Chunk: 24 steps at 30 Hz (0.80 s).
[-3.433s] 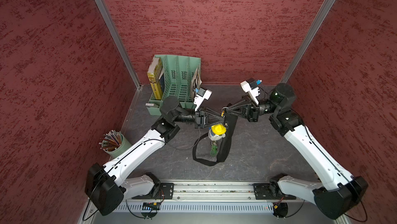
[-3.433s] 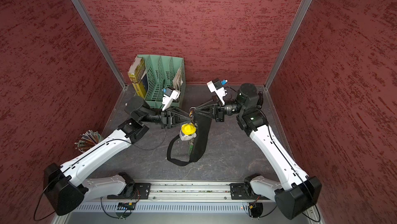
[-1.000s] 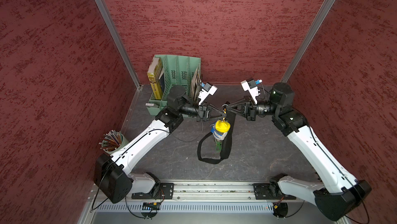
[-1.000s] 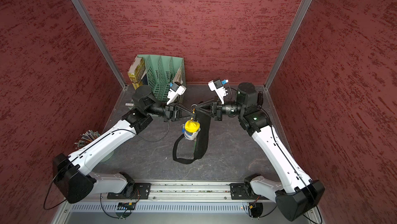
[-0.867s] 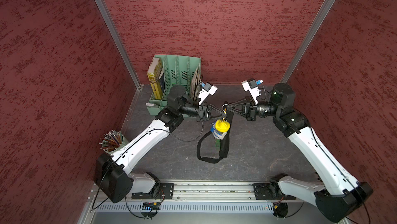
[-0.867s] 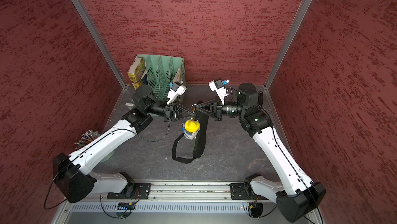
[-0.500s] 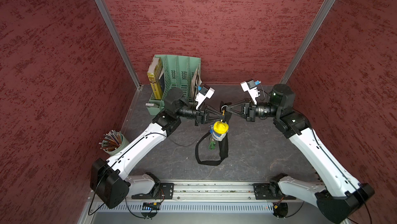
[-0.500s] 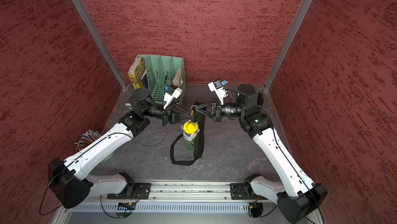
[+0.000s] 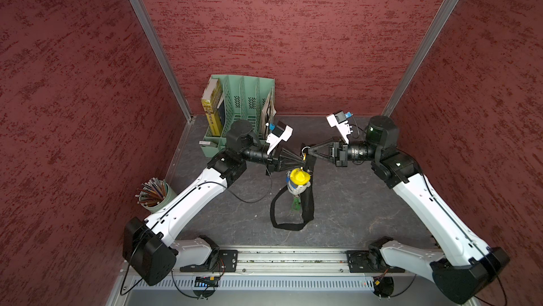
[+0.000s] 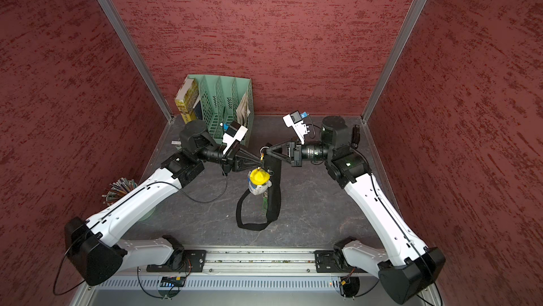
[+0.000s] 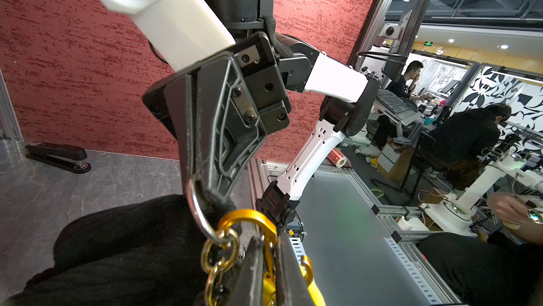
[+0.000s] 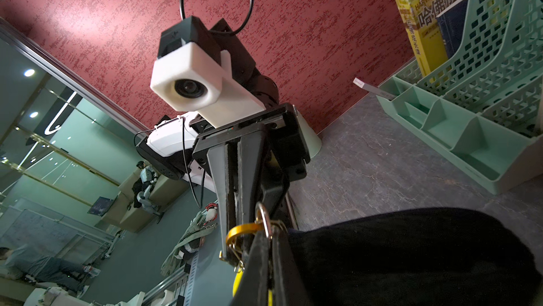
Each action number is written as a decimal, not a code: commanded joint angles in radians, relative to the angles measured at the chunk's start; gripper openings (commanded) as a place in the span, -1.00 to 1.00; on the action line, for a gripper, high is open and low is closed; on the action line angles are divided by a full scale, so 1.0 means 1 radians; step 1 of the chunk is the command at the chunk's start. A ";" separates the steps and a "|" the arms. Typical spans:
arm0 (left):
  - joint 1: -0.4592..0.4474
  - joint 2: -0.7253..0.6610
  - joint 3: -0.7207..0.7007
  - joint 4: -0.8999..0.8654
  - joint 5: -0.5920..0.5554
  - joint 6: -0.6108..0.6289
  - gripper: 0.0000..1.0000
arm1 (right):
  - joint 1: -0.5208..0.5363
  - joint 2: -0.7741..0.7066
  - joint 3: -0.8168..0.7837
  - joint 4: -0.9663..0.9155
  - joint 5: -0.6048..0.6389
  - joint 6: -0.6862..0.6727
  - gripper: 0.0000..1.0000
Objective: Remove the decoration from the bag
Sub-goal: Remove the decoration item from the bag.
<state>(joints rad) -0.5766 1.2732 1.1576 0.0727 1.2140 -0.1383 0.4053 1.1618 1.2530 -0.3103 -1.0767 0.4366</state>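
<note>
In both top views, your two hands meet tip to tip above the middle of the table (image 9: 352,201). The left hand (image 9: 302,159) and the right hand (image 9: 309,151) are both pinched narrow at the top of the bag (image 9: 308,201), which hangs from them with its strap (image 9: 274,216) looping onto the table. The decoration (image 9: 298,182), a small figure in a yellow hat, dangles just beside the bag. A green file rack (image 10: 229,104) stands at the back and a pencil cup (image 9: 154,194) sits near your left arm.

In the left wrist view, your left hand (image 11: 266,260) is clamped on the gold carabiner (image 11: 249,219), which links to a silver ring (image 11: 199,216) caught at the right hand's tips. A stapler (image 11: 57,156) lies by the wall.

In the right wrist view, your right hand (image 12: 269,248) grips narrowly at the silver ring, the black bag (image 12: 411,254) just beside it.
</note>
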 commanded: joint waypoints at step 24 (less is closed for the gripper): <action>0.007 0.048 0.183 0.166 0.059 0.141 -1.00 | 0.042 0.069 -0.005 -0.096 -0.018 -0.029 -1.00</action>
<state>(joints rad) -0.5678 1.3216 1.3090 0.1303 1.2594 0.0074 0.4362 1.2293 1.2526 -0.3702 -1.0954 0.4328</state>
